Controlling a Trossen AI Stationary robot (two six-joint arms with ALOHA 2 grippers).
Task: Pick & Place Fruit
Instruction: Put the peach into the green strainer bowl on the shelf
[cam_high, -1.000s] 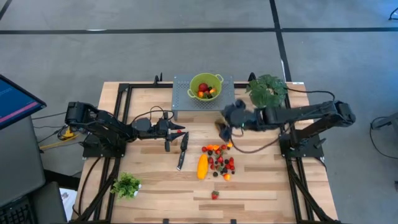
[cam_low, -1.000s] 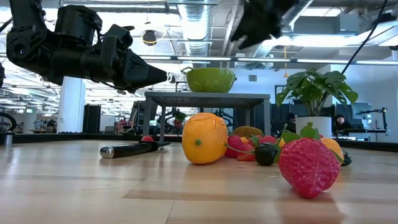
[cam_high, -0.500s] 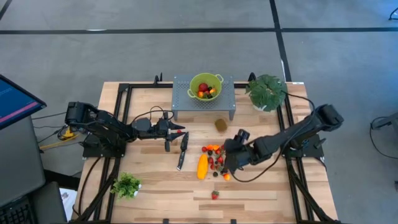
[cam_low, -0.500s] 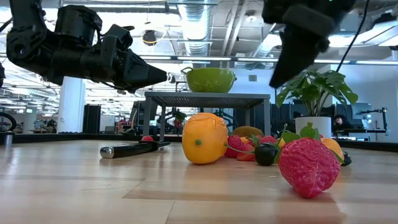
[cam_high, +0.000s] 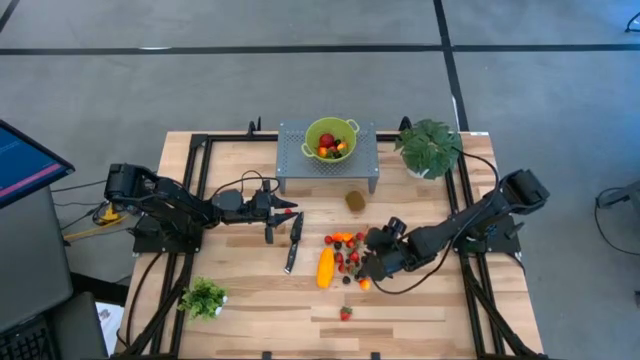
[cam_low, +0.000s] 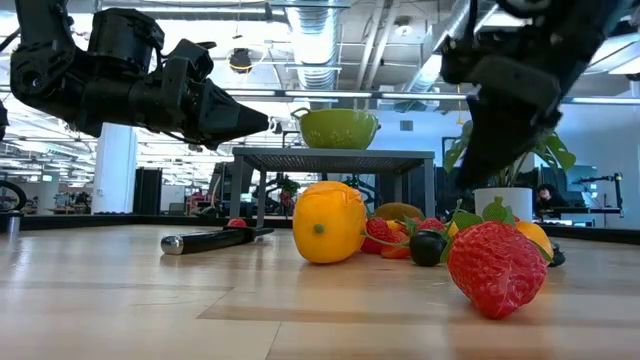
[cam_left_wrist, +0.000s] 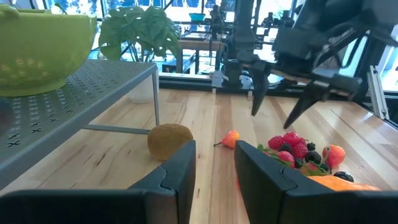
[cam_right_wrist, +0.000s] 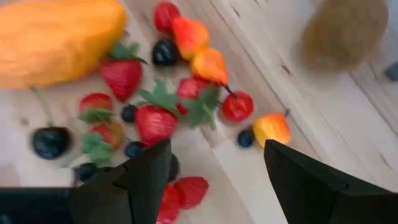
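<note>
Looking across the table from its near edge, we list what we see.
Lone strawberry (cam_high: 345, 313): nearest the front edge, apart from the rest; in the low view it fills the foreground.
Small green plant (cam_high: 203, 297): at the near left corner of the table (cam_high: 250, 310).
Fruit pile (cam_high: 352, 258): we see small red, orange and dark pieces scattered mid-table, with the long yellow-orange fruit (cam_high: 325, 267) lying just beside them on the left.
Right gripper (cam_high: 368, 268): low over the right part of the pile; its jaws stand wide apart with nothing between them, strawberries and dark berries lying below in the wrist view.
Knife (cam_high: 292, 242): left of the pile, black handle toward us.
Left gripper (cam_high: 290, 210): hanging above the table near the knife's far end; we see its fingers (cam_left_wrist: 180, 163) set a narrow gap apart, holding nothing.
Kiwi (cam_high: 354, 200): beyond the pile, alone on the wood.
Green bowl (cam_high: 331, 139): farthest back, on a grey perforated stand (cam_high: 295, 165), with fruit inside; a leafy potted plant (cam_high: 430, 146) stands to its right.
</note>
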